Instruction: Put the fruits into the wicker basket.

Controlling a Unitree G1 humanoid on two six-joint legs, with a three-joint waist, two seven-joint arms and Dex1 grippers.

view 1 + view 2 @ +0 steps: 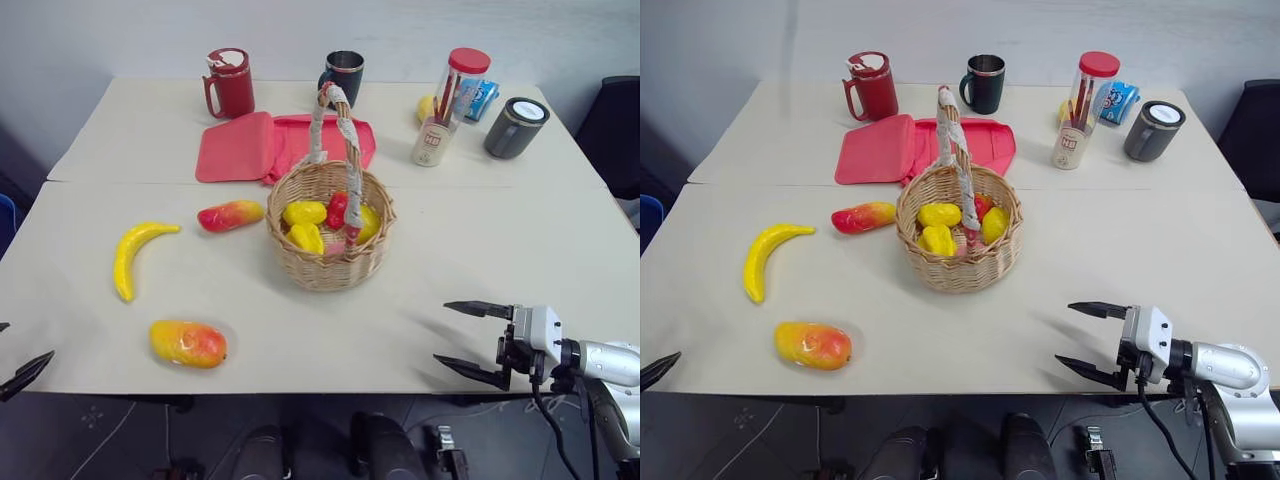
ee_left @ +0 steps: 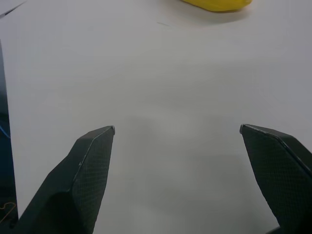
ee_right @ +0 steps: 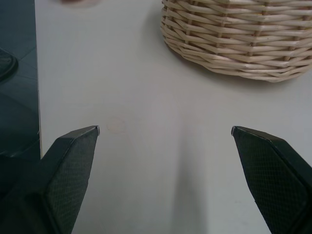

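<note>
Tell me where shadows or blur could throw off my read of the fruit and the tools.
Left eye view: even light, soft shadows beside the banana, plump mango and wicker basket; right tool casts a faint shadow on the table. Left wrist view: the banana looks soft. Right wrist view: basket weave sharp, a faint shadow streak between the fingers.

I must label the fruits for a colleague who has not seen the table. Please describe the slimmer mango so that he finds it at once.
Start at the wicker basket in the middle of the table. Directly on its left side, almost touching the woven wall, lies the slimmer mango. It is red at one end and yellow at the other, unlike the all-yellow banana, and narrower than the plump mango near the table's front edge.
</note>
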